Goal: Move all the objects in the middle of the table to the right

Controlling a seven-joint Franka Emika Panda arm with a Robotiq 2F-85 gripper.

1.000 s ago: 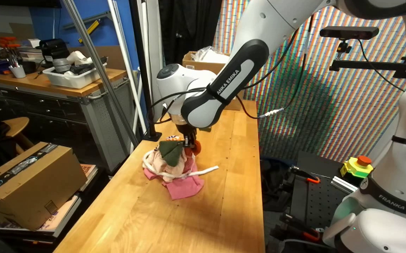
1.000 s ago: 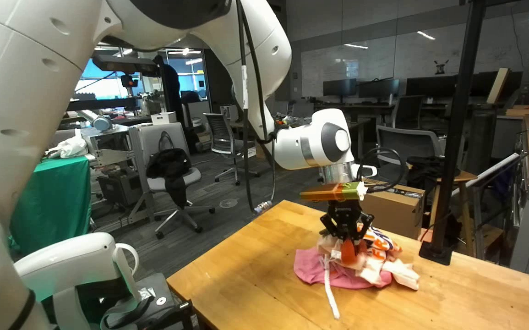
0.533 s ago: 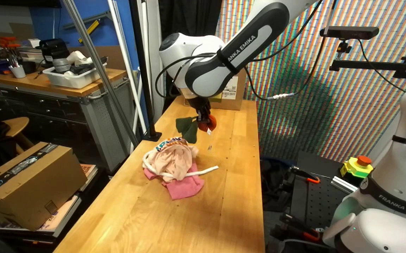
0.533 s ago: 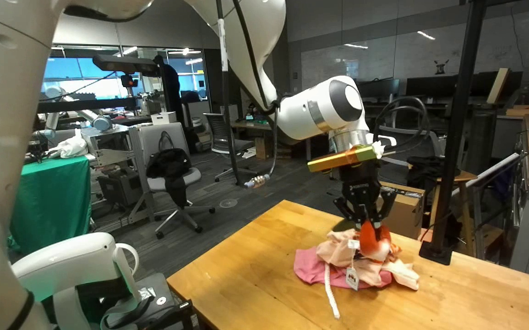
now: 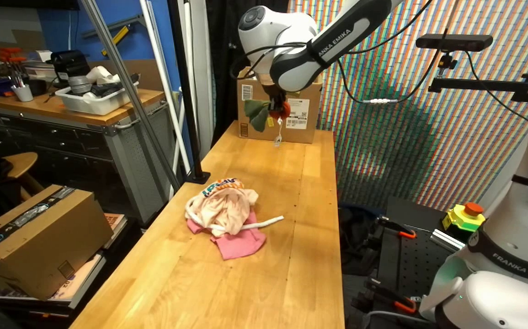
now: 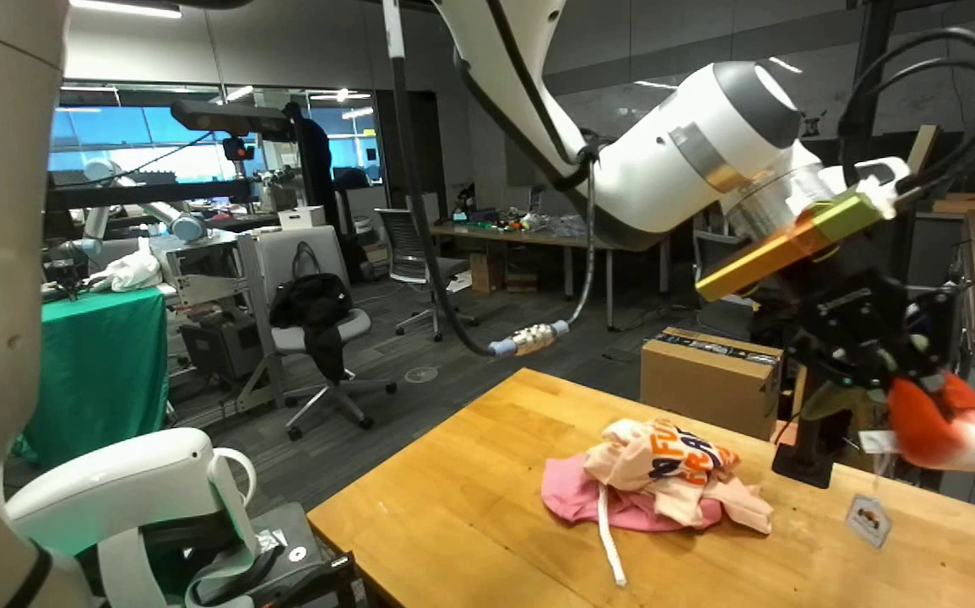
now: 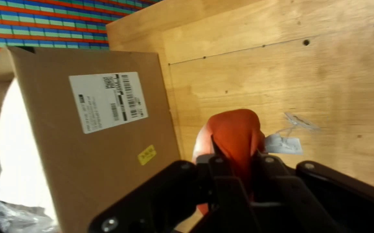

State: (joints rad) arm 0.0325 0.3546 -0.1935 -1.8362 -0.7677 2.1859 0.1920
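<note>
My gripper (image 5: 277,106) is shut on a plush (image 5: 286,111) with an orange-red body and dark green leaves (image 5: 257,115). It holds the plush in the air near the far end of the table. In the wrist view the plush (image 7: 237,129) is pinched between the fingers (image 7: 238,158), with a paper tag (image 7: 283,144) hanging from it. The plush (image 6: 939,422) also shows in an exterior view, with a white tip. On the table, a crumpled peach cloth (image 5: 222,210) with printed letters lies on a pink cloth (image 5: 241,244). A white rope (image 5: 266,222) curls around the peach cloth.
The wooden table (image 5: 190,292) carries an open cardboard box (image 5: 254,132) with a white item inside at its far end, close to the gripper. A black post base (image 6: 802,464) stands at a table edge, near the cloth pile. Another cardboard box (image 5: 44,237) is beside the table.
My gripper has lifted the plush off the cloth pile and carried it up and away toward the cardboard box at the table's far end. The cloths and rope stay in place.
</note>
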